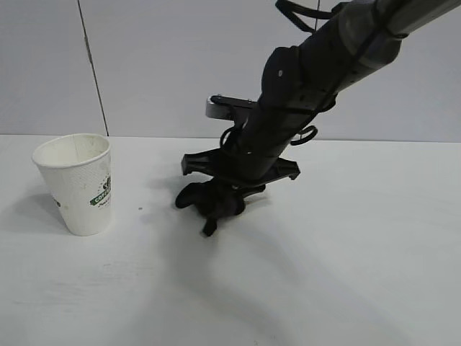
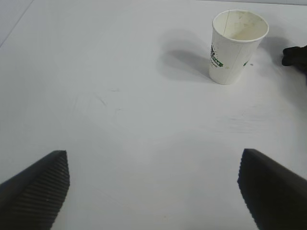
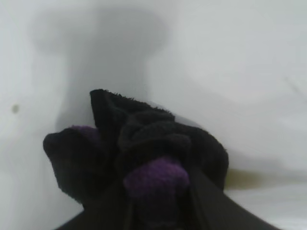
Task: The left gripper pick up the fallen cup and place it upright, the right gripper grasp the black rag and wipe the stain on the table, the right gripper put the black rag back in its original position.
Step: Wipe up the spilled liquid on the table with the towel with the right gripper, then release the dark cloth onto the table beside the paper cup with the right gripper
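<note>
While the paper cup (image 1: 78, 183) is already standing upright, the right pincer (image 1: 216, 205) is pinching the black rag (image 3: 139, 158), wiping the counter (image 1: 346, 252). A brownish stain (image 3: 242, 178) is showing beside the rag; the left pincer (image 2: 153, 189) is hanging spread.

Cup (image 1: 78, 184) upright; bunched black rag (image 1: 212, 202) on table (image 1: 324, 274)

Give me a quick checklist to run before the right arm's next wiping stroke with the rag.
1. Cup upright on the table, left of the work: ok.
2. Black rag clamped in the right gripper: ok.
3. Rag pressed on the table: ok in the exterior view.
4. Stain wiped away: not ok, a brownish smear shows beside the rag; a small speck also lies near the cup.
5. Left gripper open, apart from the cup and out of the way: ok.
6. Rag's original spot: cannot tell.
</note>
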